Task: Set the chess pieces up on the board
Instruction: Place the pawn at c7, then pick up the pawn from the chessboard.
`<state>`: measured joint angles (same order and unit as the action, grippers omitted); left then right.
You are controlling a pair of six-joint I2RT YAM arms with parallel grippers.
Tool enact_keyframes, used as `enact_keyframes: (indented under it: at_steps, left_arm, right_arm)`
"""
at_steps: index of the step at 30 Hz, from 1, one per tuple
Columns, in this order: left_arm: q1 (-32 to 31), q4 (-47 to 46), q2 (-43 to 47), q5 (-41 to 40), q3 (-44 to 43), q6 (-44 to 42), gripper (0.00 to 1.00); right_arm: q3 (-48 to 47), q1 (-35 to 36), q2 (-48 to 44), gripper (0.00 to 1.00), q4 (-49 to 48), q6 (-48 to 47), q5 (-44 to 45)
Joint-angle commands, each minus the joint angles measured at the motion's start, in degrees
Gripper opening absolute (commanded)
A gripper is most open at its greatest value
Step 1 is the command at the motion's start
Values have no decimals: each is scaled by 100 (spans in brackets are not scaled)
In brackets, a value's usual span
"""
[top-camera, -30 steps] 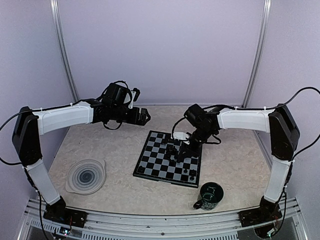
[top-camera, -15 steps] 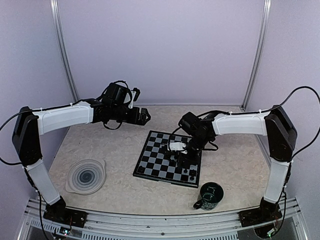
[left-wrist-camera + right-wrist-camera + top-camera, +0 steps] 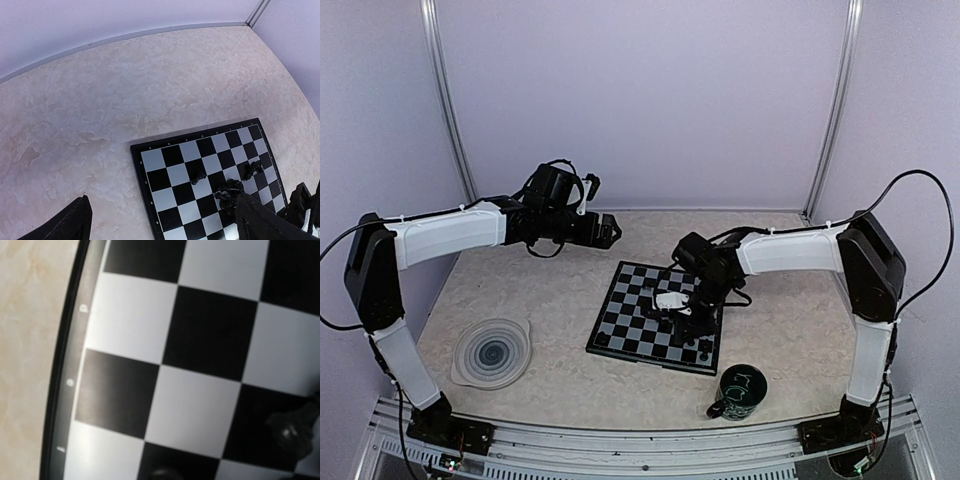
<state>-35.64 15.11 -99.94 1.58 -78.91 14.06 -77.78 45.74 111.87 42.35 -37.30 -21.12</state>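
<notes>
Since the right arm is down low over the right half of the board and the left arm hangs well off beyond its far left corner, right is the nearer one for any piece here. In my right wrist view one of the chess pieces sits on a dark square at the lower right edge. It's blurred, so I can't call its axis. Right jaws: slightly parted, but fingers not visible, so I can't tell if they're holding anything. Left jaws are spread wide and empty over the table. Other pieces are scattered mid-board and along the near edge, not lined up in rows.
</notes>
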Motion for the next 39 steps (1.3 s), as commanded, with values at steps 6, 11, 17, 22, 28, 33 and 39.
enact_keyframes:
  at_steps: [6, 11, 17, 22, 28, 33, 39]
  left_arm:
    - [53, 0, -78, 101, -153, 35, 99]
    - [57, 9, -87, 100, -156, 40, 99]
    - [49, 2, -61, 158, -159, 29, 99]
    - [48, -9, -35, 197, -164, 1, 99]
    - [48, 3, -43, 206, -166, 0, 99]
    - [48, 11, -51, 176, -174, -17, 99]
    - [48, 19, -45, 205, -184, -26, 99]
  right_arm:
    - [-155, 68, 28, 26, 158, -76, 106]
    - [-543, -21, -399, 35, 292, -36, -200]
    - [-1303, -580, -27, 30, 71, 542, 24]
    - [-1903, -724, 429, 28, -24, 931, 425]
    - [-2248, -746, 891, 28, 69, 980, 716]
    - [-2292, -752, 1056, 29, 97, 970, 692]
    - [-2396, -769, 1240, 29, 130, 981, 648]
